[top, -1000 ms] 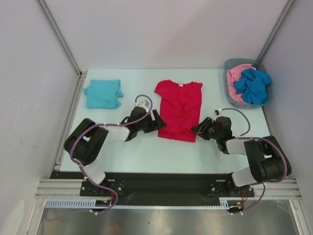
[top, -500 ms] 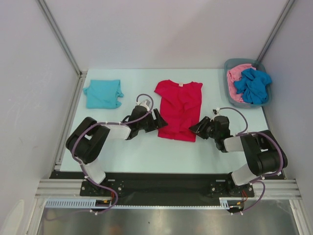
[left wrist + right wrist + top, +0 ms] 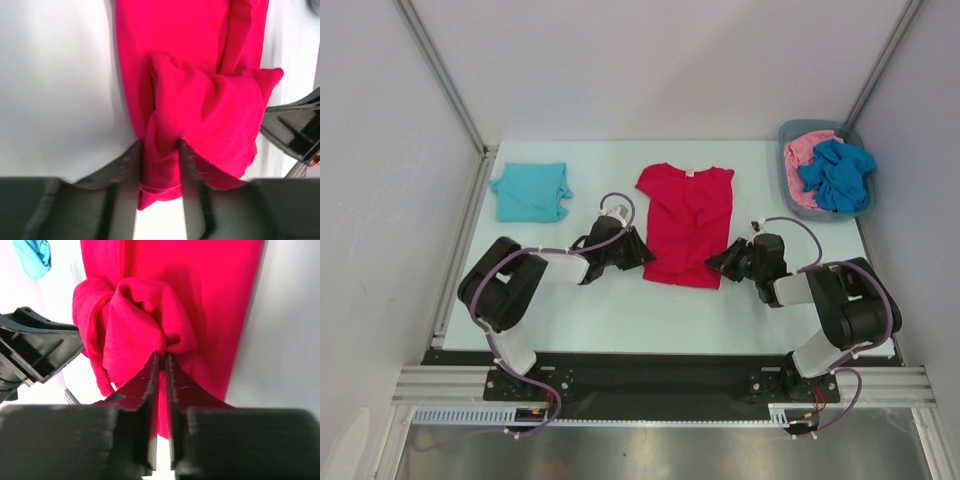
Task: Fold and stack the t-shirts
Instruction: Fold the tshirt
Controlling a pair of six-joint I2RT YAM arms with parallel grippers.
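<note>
The red t-shirt (image 3: 686, 222) lies flat in the middle of the table, collar toward the back. My left gripper (image 3: 642, 254) is at its lower left corner, and in the left wrist view (image 3: 160, 150) its fingers are closing on a bunched fold of red hem (image 3: 160, 175). My right gripper (image 3: 716, 264) is at the lower right corner, its jaws (image 3: 162, 358) nearly together and pinching red cloth (image 3: 140, 325). A folded teal t-shirt (image 3: 530, 192) lies at the back left. Crumpled pink (image 3: 802, 160) and blue (image 3: 838, 172) t-shirts fill the bin.
The grey plastic bin (image 3: 786, 148) stands at the back right corner. White walls and metal frame posts close in the table on three sides. Each wrist view shows the other gripper across the shirt: the right one (image 3: 295, 125), the left one (image 3: 35, 347).
Both grippers slid inward onto the red shirt's lower corners and the right one closed on the cloth while the left is still closing, bunching the hem between them.
</note>
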